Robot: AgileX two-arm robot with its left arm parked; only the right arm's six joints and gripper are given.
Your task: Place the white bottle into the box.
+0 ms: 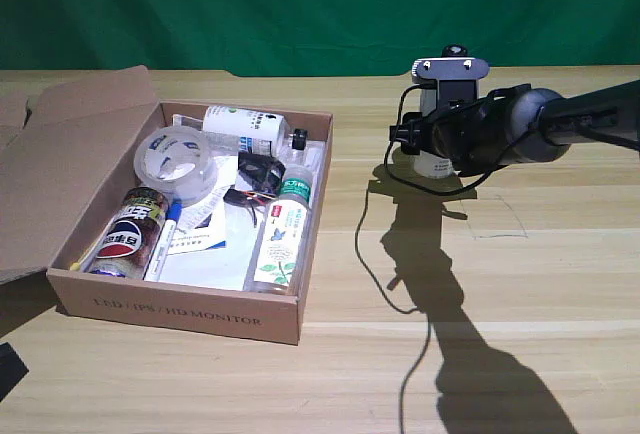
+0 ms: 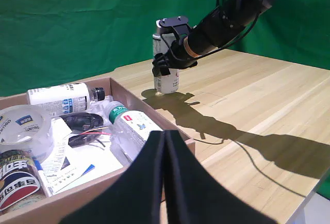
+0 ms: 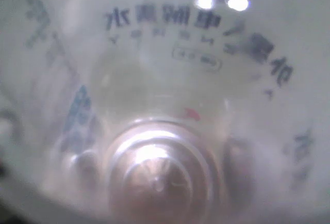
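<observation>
Box: the box (image 1: 180, 306) sits at the exterior view's left, flap folded back. It already holds a tape roll (image 1: 175, 162), a can (image 1: 128, 236), a green-capped bottle (image 1: 281, 234) and other small items.
Free room: a judgement only, but the barest patch looks to be the papers in the middle of the box, between the can and the green-capped bottle.
Bottle: the white bottle (image 1: 432, 164) stands upright on the table (image 1: 560, 284), to the right of the box and apart from it.
Gripper: the right gripper (image 2: 167, 68) is level with the bottle's body and pressed in close. The right wrist view shows little but the bottle, close up.
Jaws: hidden by the wrist and the bottle. I cannot tell how far open they are, or whether they have hold of it.
Step in hand: securing the bottle.
Doing it well: grip mid-body and square to the bottle so that it stays upright. Lift clear of the box wall before crossing, then lower onto the papers without knocking the green-capped bottle.
</observation>
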